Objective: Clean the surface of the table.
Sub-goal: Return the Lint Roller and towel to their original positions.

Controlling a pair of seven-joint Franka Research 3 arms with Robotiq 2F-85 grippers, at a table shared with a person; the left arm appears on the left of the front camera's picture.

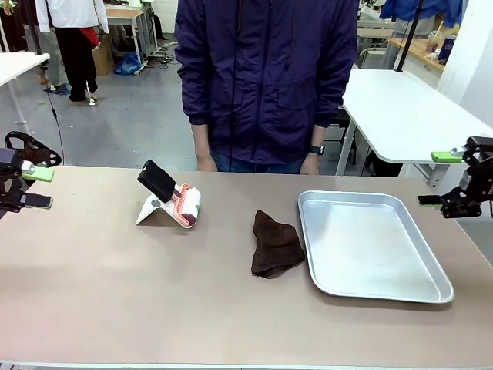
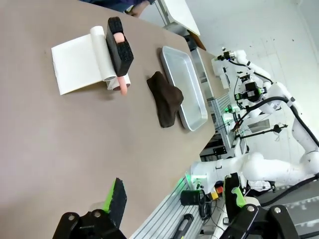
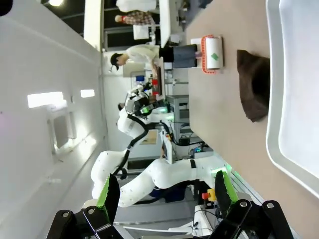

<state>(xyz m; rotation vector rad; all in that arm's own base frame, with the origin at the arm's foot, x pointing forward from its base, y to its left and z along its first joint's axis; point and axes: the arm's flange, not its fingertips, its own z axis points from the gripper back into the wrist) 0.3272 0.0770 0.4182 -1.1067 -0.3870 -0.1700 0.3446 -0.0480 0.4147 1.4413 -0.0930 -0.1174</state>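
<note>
Across the foreground of the front view spreads the wide, flat, matte taupe-brown worktop (image 1: 115,301), its near edge just above the bottom of the frame. At its left edge the left end effector (image 1: 35,187) is partly out of frame, green-padded fingers apart and holding nothing; the left wrist view shows the same gap (image 2: 174,199). At the right edge the right end effector (image 1: 439,179) is likewise cropped, fingers apart and empty, as its wrist view confirms (image 3: 164,191). Right of centre lies a shiny silver rectangular metal tray (image 1: 370,289) with nothing visible in it. Just left of the tray rests a crumpled dark brown cloth (image 1: 273,244), close to it; contact cannot be told. Farther left stands a lint roller with black handle and white sheet (image 1: 171,203). Behind the far edge stands a person in a dark purple jacket (image 1: 266,77), cut off at the top of the picture.
</note>
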